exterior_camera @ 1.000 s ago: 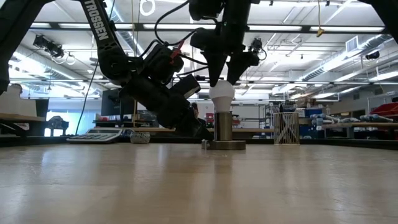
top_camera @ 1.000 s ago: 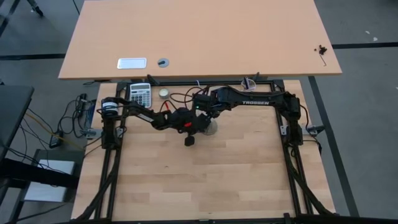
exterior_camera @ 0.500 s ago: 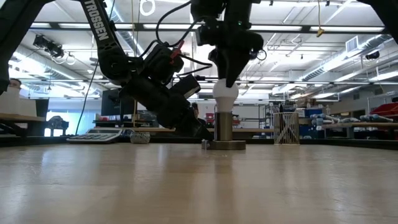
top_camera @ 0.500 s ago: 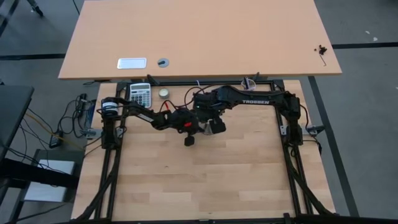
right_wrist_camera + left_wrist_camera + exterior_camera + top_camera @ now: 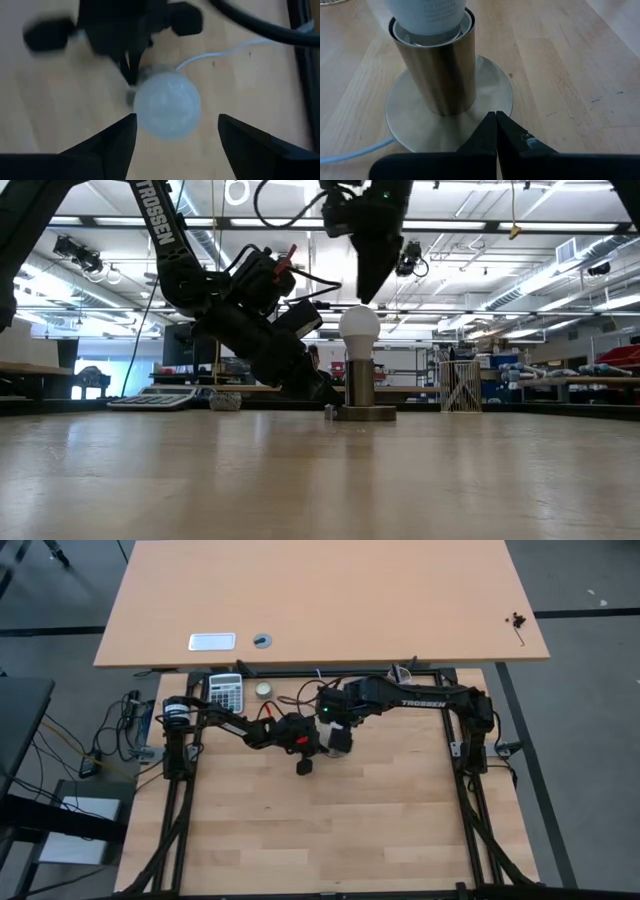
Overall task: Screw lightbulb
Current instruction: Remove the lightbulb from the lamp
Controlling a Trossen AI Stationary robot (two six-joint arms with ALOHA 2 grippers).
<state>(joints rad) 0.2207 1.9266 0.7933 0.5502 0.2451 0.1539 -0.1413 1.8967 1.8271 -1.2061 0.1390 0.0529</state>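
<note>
The lightbulb (image 5: 359, 326), seated in its socket (image 5: 359, 383), is probably light, fragile and slippery; best gripped round the globe. The right gripper (image 5: 172, 131) hangs above it, fingers wide and empty; the left gripper (image 5: 496, 131), fingers shut on nothing, presses the socket's base.

A pale wood table (image 5: 330, 830) fills the lower centre; on it sit a metal socket base (image 5: 361, 412), calculator (image 5: 226, 692) and small tin (image 5: 264, 689).

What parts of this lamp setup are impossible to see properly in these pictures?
- High view: the lightbulb and socket are covered by the right gripper and arm above them.
- Left wrist view: the bulb's globe is cut off by the frame edge; its screw end is sunk inside the socket, so how far it is screwed in stays unknown.
- Right wrist view: everything is blurred; the bulb hides the socket beneath.
- Left wrist view: the white cord runs out of frame.
</note>
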